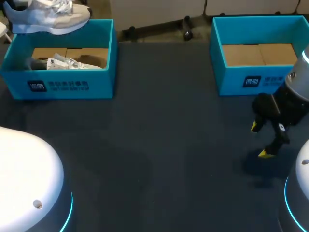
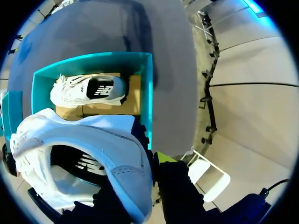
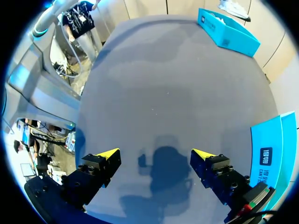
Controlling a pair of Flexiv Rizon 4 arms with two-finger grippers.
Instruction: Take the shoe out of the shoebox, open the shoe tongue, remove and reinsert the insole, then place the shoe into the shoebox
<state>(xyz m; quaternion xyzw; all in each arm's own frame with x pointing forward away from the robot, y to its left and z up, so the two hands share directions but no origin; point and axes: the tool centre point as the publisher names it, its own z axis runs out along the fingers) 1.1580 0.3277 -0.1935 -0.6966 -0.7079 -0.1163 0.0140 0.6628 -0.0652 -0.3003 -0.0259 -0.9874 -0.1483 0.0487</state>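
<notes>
Left end effector (image 2: pixel 150 164) clamped on the shoe (image 2: pixel 79 140); right end effector (image 3: pixel 155 153) spread wide, holding nothing

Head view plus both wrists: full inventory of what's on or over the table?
left shoebox: 1, teal, table's far left
right shoebox: 1, teal, far right, only its brown floor showing
held shoe: 1, white-grey, in the air over left shoebox
boxed shoe: 1, white, lying inside left shoebox
table: 1, dark grey
left hand: 1, black, shut on held shoe
right hand: 1, black with yellow tips, open, over table in front of right shoebox
</notes>
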